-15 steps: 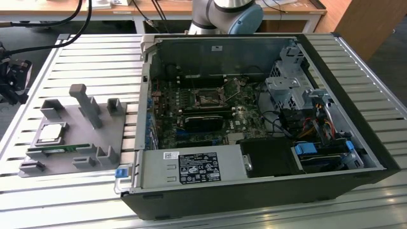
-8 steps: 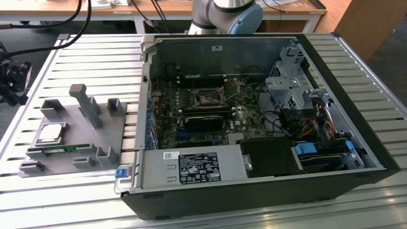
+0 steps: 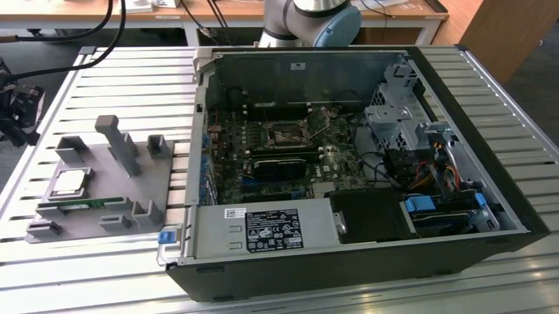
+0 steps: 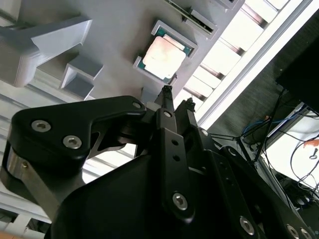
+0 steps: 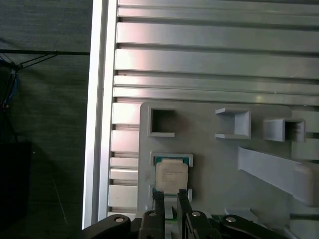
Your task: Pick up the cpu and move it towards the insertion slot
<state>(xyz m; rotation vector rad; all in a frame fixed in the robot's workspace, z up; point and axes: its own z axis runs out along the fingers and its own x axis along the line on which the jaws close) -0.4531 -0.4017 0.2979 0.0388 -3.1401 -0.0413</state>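
The tool [image 5: 170, 195] hangs with fingers slightly parted, empty. The cpu [image 5: 171, 178] lies flat in the grey tray [image 5: 214, 164] just beyond its tips, well apart from the insertion slot [image 3: 286, 135] inside the computer case [image 3: 349, 278].

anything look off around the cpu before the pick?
Nothing stands out. The cpu lies flat and square in its pocket on the grey fixture, not tilted or shifted. The gripper hangs close by its edge.
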